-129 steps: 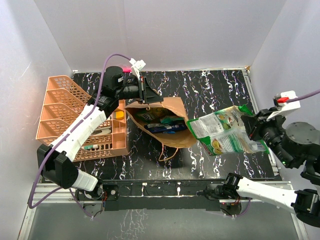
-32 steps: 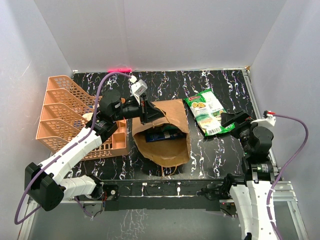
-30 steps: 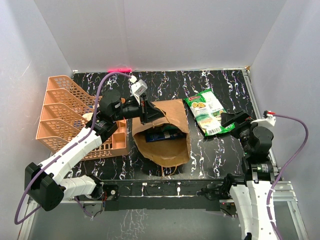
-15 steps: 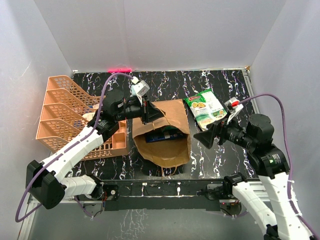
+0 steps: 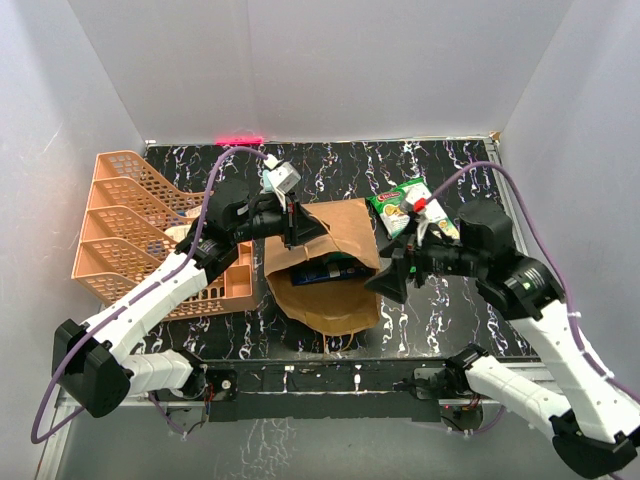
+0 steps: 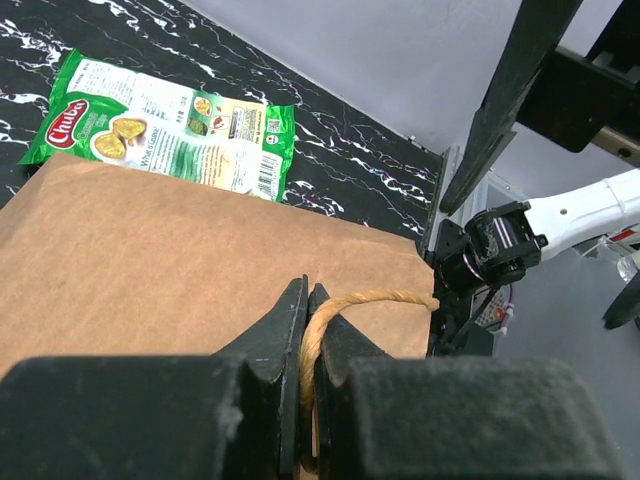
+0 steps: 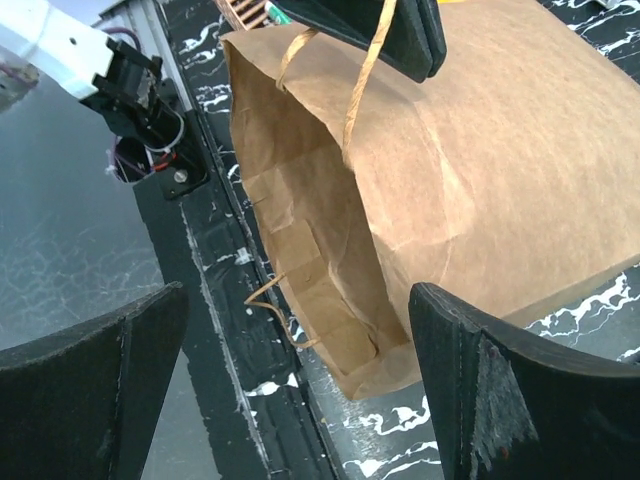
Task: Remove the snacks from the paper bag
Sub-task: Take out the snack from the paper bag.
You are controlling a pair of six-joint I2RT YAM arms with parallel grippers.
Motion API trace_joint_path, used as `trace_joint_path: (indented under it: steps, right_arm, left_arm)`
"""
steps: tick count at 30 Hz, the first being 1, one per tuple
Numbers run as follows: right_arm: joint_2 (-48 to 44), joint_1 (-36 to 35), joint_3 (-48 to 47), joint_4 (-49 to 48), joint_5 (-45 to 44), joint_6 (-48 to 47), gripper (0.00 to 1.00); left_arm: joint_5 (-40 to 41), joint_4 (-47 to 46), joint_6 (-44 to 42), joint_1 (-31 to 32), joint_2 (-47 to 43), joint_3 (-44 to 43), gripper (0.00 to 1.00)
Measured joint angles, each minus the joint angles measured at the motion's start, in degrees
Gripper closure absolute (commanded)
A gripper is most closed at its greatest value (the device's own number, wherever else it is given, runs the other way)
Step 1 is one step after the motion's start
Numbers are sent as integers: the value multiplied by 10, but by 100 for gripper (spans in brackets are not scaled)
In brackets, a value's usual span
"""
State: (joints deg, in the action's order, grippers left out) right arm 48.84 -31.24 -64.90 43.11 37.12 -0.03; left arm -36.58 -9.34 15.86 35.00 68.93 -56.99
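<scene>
My left hand (image 6: 305, 325) is pressed together, pinching the twisted handle (image 6: 372, 297) of the paper bag (image 5: 345, 228). My right hand (image 5: 390, 276) is spread wide and empty, just beside the bag's open mouth. A green snack packet (image 6: 160, 122) lies on the worktop (image 5: 450, 165) beyond the bag. Dark blue packets (image 5: 320, 272) show inside it.

Matt brown kraft paper, creased and fibrous: paper bag (image 5: 340, 240). Twisted paper cord: handle (image 6: 372, 297). Glossy printed foil: green snack packet (image 6: 160, 125). Smooth black, white-veined marble look: table (image 5: 340, 165). Orange moulded plastic: lattice tray (image 5: 115, 200). Grainy matt black plastic: left tool (image 6: 307, 292).
</scene>
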Motion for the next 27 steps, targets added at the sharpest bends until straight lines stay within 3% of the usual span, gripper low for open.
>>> trace_joint_path:
  steps: [5, 12, 15, 22, 27]
  right_arm:
    - [46, -76, -1, -15, -64, -24, 5]
    - [100, -327, 15, -67, -259, -57, 2]
    - [114, -398, 52, -101, -338, -93, 2]
    - [115, -421, 180, -220, -469, -231, 1]
    - [108, -426, 270, -319, -504, -366, 15]
  left_arm:
    - [2, 4, -3, 0, 2, 0, 100]
    - [3, 9, -5, 0, 7, 0, 100]
    - [4, 9, -5, 0, 8, 0, 100]
    - [3, 8, -4, 0, 8, 0, 100]
    - [1, 8, -1, 0, 8, 0, 100]
